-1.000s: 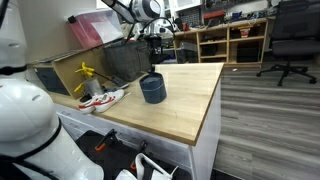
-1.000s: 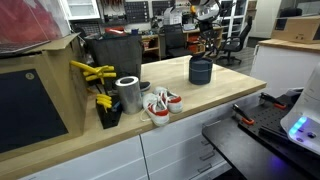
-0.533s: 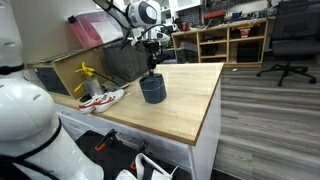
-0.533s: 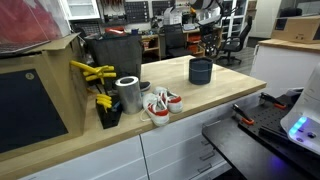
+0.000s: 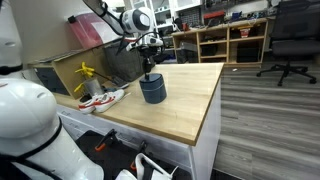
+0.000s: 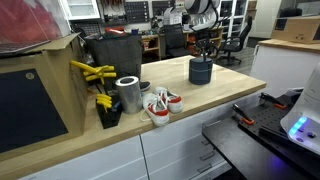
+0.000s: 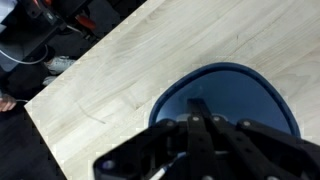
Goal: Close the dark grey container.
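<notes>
The dark grey container [image 5: 153, 91] is a short round tub near the middle of the wooden table [image 5: 190, 105]. It also shows in an exterior view [image 6: 201, 72]. In the wrist view its round top [image 7: 240, 95] looks like a smooth blue-grey lid lying on the tub. My gripper [image 5: 149, 69] hangs straight above the tub, also seen in an exterior view [image 6: 205, 54]. Its fingers [image 7: 200, 118] are shut together with nothing between them, the tips over the near part of the lid. I cannot tell whether they touch it.
A pair of white and red shoes [image 6: 160, 104], a silver can [image 6: 128, 94] and yellow tools [image 6: 92, 72] lie at one end of the table. A large dark bin [image 6: 118, 48] stands behind them. The table edge [image 5: 212, 120] drops to the floor.
My gripper has moved from behind the tub to right above it and has come down closer to the lid. The tub has not moved.
</notes>
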You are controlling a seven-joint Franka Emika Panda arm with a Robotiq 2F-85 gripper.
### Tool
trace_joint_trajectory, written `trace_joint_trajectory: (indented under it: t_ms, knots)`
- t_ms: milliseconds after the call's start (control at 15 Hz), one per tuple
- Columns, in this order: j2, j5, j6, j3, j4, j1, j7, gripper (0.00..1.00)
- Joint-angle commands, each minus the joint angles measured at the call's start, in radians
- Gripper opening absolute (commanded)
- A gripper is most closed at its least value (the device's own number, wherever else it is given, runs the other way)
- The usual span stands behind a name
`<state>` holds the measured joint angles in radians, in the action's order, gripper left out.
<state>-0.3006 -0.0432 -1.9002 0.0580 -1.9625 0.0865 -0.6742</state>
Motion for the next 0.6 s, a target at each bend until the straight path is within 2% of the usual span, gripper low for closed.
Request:
trace_joint_trajectory:
  t_ms: [0, 533]
  knots:
    - [0.008, 0.021, -0.059, -0.004, -0.016, 0.006, -0.029, 0.0]
    - [0.019, 0.083, -0.053, 0.013, -0.041, -0.002, -0.023, 0.0]
